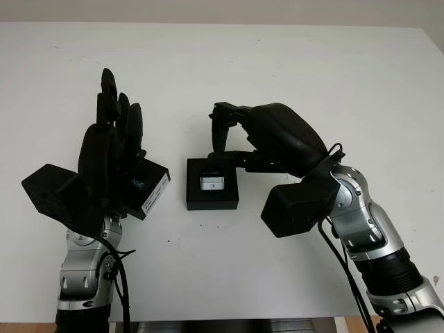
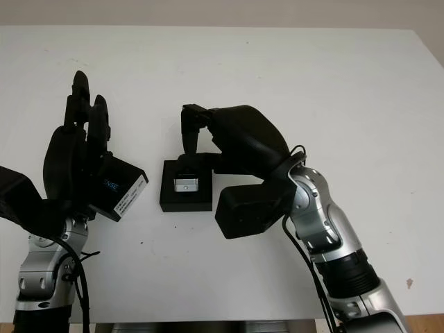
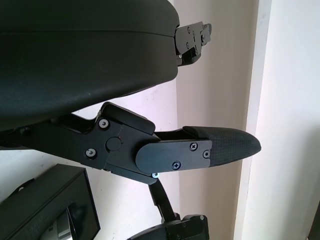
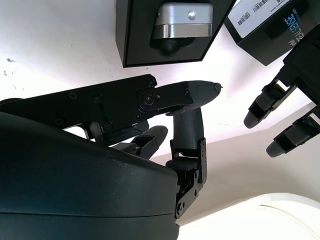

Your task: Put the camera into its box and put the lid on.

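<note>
Camera (image 1: 211, 182), silver, is seen seated in the open black box (image 1: 212, 184) on the white table (image 1: 291, 76), just below the right hand (image 1: 223, 135), which is held closed and empty above the box. Beside the left hand (image 1: 111, 163), open and raised, the labelled lid (image 1: 149, 189) is seen.

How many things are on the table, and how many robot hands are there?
Camera: 1
Box: 1
Lid: 1
Robot hands: 2, left hand and right hand
Total: 5
</note>
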`<move>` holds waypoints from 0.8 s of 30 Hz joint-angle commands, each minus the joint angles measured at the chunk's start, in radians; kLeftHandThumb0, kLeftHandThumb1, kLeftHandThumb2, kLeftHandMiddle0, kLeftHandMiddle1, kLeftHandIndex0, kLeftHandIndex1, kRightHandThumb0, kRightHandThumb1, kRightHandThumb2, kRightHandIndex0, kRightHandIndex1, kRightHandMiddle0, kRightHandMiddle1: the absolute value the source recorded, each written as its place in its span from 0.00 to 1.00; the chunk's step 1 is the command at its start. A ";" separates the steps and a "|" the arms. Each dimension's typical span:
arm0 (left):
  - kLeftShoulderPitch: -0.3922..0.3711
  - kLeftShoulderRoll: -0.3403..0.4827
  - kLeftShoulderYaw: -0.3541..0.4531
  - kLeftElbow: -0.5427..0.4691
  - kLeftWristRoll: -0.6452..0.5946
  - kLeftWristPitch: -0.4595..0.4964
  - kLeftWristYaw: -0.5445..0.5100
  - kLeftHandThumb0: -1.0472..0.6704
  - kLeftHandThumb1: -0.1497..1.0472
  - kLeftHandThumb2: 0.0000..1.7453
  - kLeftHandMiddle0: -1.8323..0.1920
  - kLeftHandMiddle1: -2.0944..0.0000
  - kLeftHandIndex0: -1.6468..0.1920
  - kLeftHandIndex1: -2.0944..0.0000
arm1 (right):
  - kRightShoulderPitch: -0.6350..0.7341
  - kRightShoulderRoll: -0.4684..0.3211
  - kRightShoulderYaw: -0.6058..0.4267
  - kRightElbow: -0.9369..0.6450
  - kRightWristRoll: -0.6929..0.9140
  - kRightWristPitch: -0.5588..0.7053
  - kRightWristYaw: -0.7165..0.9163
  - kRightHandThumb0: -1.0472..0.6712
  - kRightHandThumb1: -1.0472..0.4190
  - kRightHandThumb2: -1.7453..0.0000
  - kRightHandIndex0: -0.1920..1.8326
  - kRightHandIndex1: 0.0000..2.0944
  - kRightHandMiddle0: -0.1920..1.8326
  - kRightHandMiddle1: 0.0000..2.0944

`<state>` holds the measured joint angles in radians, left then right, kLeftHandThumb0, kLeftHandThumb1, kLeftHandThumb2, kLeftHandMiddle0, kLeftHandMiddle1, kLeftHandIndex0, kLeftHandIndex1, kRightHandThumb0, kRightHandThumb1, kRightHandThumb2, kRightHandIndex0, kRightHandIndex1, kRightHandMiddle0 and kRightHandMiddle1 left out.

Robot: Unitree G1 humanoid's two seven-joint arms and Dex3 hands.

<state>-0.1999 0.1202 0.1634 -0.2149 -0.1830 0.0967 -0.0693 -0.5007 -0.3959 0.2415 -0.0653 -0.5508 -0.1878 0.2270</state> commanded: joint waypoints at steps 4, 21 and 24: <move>0.005 -0.006 0.002 -0.006 0.001 -0.015 0.006 0.15 1.00 0.27 1.00 1.00 1.00 1.00 | 0.010 -0.055 0.001 -0.051 -0.060 -0.029 0.011 0.26 0.04 0.97 0.29 0.13 0.27 0.69; 0.014 -0.003 0.002 -0.016 -0.008 -0.005 0.003 0.15 1.00 0.28 1.00 1.00 1.00 1.00 | 0.130 -0.089 0.025 -0.130 -0.161 -0.075 0.020 0.18 0.06 0.97 0.24 0.09 0.22 0.47; 0.014 -0.004 0.003 -0.016 -0.017 -0.001 0.000 0.15 1.00 0.27 1.00 1.00 1.00 1.00 | 0.127 -0.088 0.030 -0.117 -0.164 -0.080 0.020 0.18 0.06 0.97 0.25 0.09 0.22 0.46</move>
<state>-0.1995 0.1190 0.1627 -0.2159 -0.1949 0.0953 -0.0663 -0.3810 -0.4768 0.2659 -0.1758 -0.7135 -0.2575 0.2448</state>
